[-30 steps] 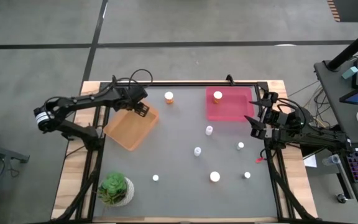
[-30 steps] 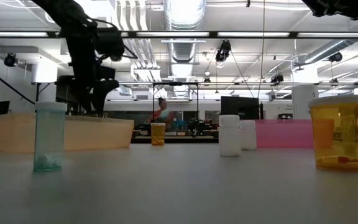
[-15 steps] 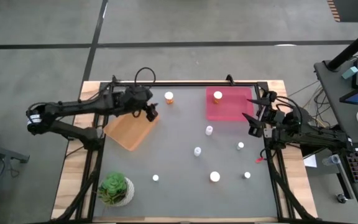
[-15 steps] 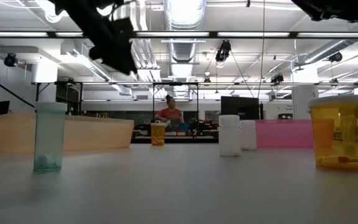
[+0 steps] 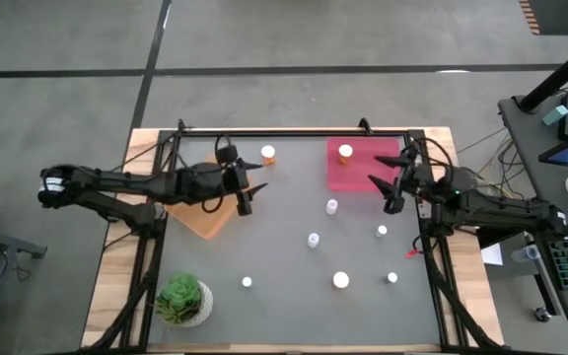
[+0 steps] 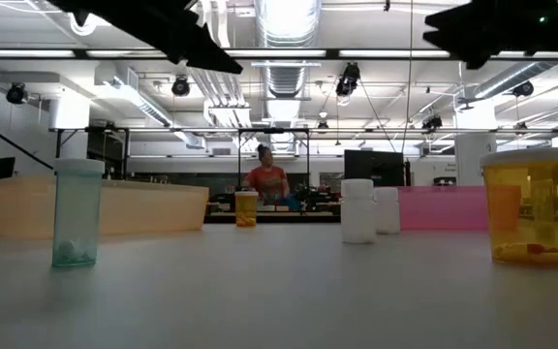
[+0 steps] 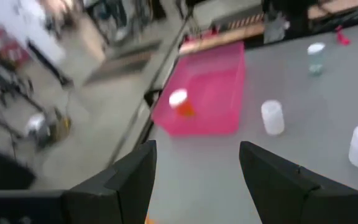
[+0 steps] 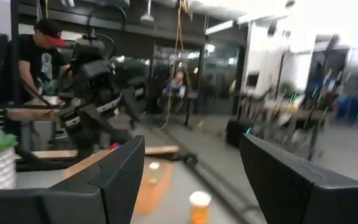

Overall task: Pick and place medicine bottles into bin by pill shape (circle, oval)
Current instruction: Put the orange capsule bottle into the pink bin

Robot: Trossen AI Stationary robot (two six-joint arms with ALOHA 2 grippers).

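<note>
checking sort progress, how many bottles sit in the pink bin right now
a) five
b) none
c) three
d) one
d, a single orange bottle with a white cap stands in the pink bin, also seen in the left wrist view; the other bottles stand outside it.

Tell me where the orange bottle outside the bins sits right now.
In the high view the orange bottle stands near the table's far edge, between the orange bin and the pink bin.

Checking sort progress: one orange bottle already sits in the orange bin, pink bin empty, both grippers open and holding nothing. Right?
Wrong bin. The high view shows the orange bottle standing in the pink bin; the orange bin holds a bottle with a pale cap. The rest holds: left gripper and right gripper are open and hold nothing.
</note>
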